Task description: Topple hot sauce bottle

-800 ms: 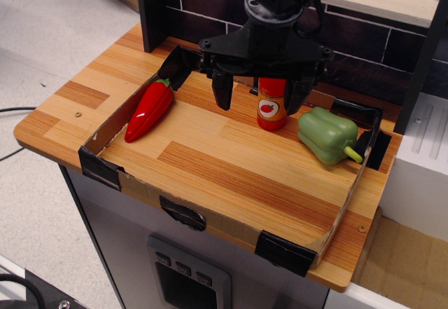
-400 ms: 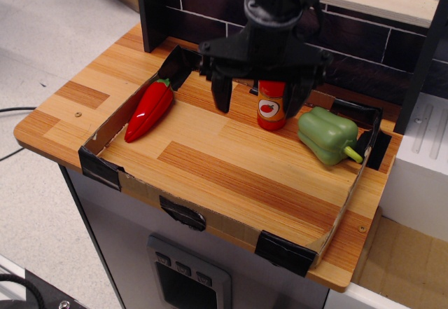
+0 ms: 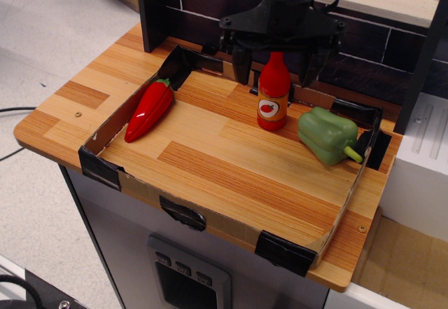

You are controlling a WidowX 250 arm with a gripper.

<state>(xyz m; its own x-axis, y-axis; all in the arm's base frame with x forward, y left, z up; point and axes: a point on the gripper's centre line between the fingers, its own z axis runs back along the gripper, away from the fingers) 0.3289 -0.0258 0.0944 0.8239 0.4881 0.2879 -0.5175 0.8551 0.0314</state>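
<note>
The hot sauce bottle [image 3: 273, 92] stands upright in the back middle of a shallow cardboard tray [image 3: 210, 211]. It is red with a narrow neck, an orange lower band and a round white label. My black gripper [image 3: 277, 67] hangs above and behind it, open. One finger [image 3: 241, 62] is left of the bottle's neck and the other finger [image 3: 312, 65] is to its right. Neither finger touches the bottle.
A glossy red chili pepper [image 3: 149, 110] lies at the tray's left side. A green bell pepper [image 3: 329, 135] lies at the right, close to the bottle. A dark brick wall [image 3: 196, 8] stands behind. A white box [image 3: 420, 169] sits right of the table.
The gripper has shifted right and back. The bottle's neck, hidden before, now shows. The bottle has not moved.
</note>
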